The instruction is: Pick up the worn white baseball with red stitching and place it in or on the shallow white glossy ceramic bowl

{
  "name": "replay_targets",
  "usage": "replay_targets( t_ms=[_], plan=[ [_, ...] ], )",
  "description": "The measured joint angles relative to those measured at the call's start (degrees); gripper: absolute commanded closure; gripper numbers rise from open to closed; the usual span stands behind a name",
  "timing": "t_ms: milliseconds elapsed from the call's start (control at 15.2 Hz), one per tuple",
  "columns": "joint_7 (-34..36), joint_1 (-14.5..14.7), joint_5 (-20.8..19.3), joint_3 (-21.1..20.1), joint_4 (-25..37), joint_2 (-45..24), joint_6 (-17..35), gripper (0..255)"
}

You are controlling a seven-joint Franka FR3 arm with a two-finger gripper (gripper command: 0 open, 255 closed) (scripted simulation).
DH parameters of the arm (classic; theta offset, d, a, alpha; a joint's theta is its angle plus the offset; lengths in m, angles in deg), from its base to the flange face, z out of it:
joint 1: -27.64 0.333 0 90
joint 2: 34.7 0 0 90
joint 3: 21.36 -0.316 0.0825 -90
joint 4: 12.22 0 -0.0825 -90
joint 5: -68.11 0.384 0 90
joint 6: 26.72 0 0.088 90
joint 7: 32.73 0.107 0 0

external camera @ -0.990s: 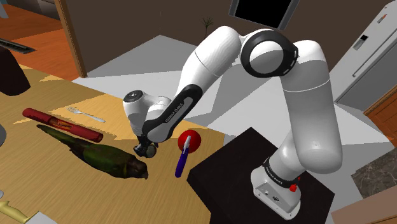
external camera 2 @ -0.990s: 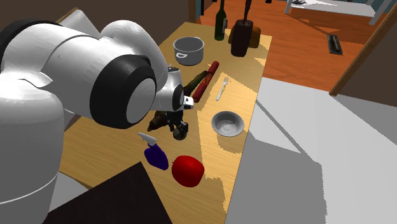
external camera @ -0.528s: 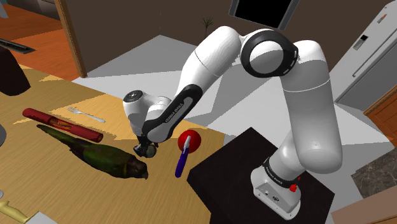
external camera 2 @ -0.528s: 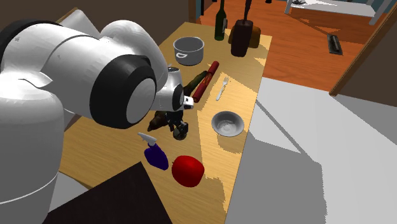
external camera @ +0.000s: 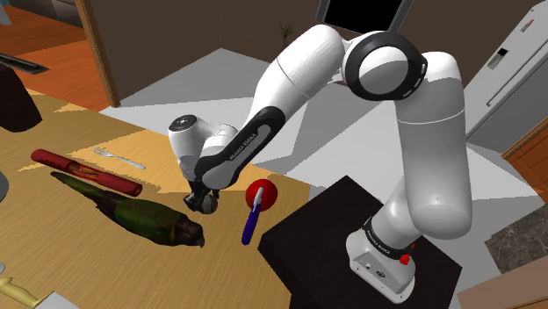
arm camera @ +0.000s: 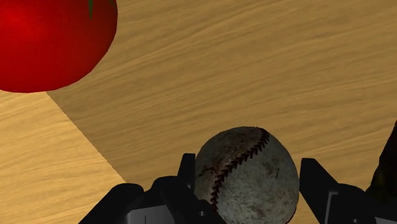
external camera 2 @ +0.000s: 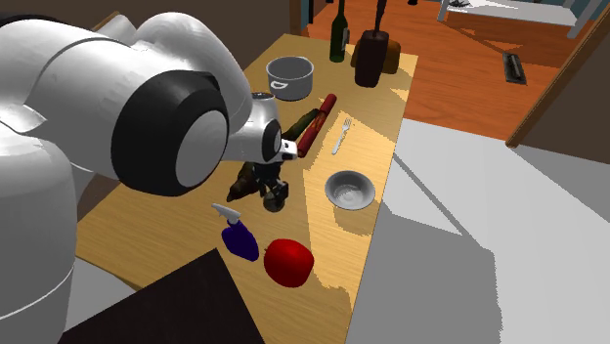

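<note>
Arm sleeve (external camera: 237, 151), just above the pincer (external camera: 201, 204): white lettering, perhaps a maker's name, too small to read.
Arm base (external camera: 379, 244), well away from the pincer: tiny lettering, unreadable.
Elsewhere: no text.

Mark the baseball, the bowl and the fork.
baseball (arm camera: 247, 178), wrist view, middle of its scuffed face.
bowl (external camera 2: 349, 191), second exterior view, its bare inside.
fork (external camera 2: 341, 136), second exterior view, middle of the handle.

baseball (arm camera: 247, 173) btwn jaws, bowl (external camera 2: 349, 189) nr fork (external camera 2: 340, 136) on table (external camera 2: 166, 244)
</note>
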Motion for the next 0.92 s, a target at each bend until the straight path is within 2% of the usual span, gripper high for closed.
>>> replay_targets(
  t_ms=[924],
  plan=[
    [-2.48, -1.87, 3.70, -2.79, -1.57, 8.86, -6.98, 255]
  ],
)
